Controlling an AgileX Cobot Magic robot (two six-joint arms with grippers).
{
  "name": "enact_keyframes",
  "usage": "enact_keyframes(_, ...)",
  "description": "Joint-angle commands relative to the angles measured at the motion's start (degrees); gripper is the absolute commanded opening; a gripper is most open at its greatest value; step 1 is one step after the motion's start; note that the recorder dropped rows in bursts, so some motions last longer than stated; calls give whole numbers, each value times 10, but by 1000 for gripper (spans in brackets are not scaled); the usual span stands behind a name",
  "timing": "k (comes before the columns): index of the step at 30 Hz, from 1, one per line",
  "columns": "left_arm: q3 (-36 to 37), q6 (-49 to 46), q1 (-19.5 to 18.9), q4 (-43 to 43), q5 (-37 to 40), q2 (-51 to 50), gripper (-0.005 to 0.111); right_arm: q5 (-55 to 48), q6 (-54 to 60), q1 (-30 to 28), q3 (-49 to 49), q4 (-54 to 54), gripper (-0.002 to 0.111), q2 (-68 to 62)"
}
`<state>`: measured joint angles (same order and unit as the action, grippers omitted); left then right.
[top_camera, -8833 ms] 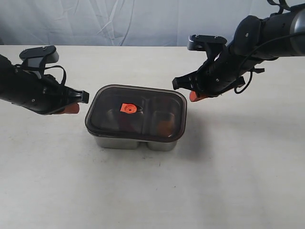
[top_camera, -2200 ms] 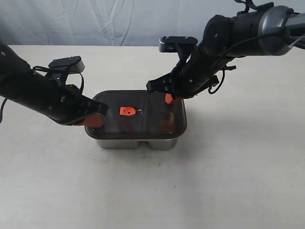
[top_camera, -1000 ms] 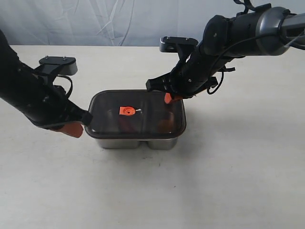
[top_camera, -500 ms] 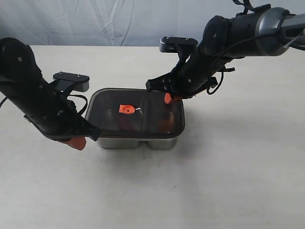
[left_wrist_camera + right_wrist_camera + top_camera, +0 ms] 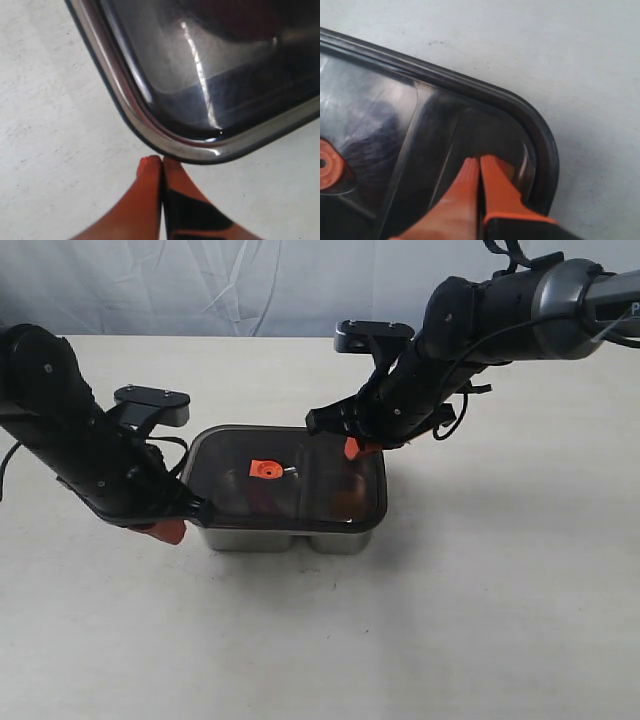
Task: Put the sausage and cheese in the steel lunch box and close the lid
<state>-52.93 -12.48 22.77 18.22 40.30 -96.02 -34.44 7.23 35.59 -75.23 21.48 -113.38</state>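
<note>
Lid [image 5: 285, 475] is looking rigid and slick, so we're favoring pressing corners; left end effector [image 5: 165, 532] and right end effector [image 5: 352, 447] are sitting pinched together, empty.

- The steel lunch box [image 5: 285, 538] stands on the desk [image 5: 420, 640], about mid-desk in my exterior view.
- The lid [image 5: 225, 460] lies on top of the box and covers both compartments.
- The valve tab [image 5: 266, 469] sits on the lid, a little left of the box's middle.
- Through the lid I dimly make out the sausage [image 5: 262, 502] in the box's left compartment and the cheese [image 5: 346, 502] in its right one.
- My left tool [image 5: 168, 533] is at the box's front-left corner, outside the lid's rim and low over the desk. I cannot tell whether it touches the box.
- My right tool [image 5: 352, 447] has its tips on the lid near the box's back-right corner, just inside the rim.
</note>
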Motion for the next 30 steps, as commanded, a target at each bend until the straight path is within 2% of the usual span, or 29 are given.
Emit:
enact_keyframes(1, -1, 5, 2, -3, -3, 0, 0, -8, 3, -2, 6, -6, -1, -7)
enact_keyframes(11, -3, 77, 2, -88, 27, 3, 0, 2, 3, -2, 6, -8, -1, 39)
enact_keyframes(19, -42, 95, 2, -117, 5, 95, 0, -14, 3, -2, 6, -35, -1, 64)
enact_keyframes(30, -60, 75, 2, -94, -63, 16, 0, -14, 3, -2, 6, -30, -1, 48)
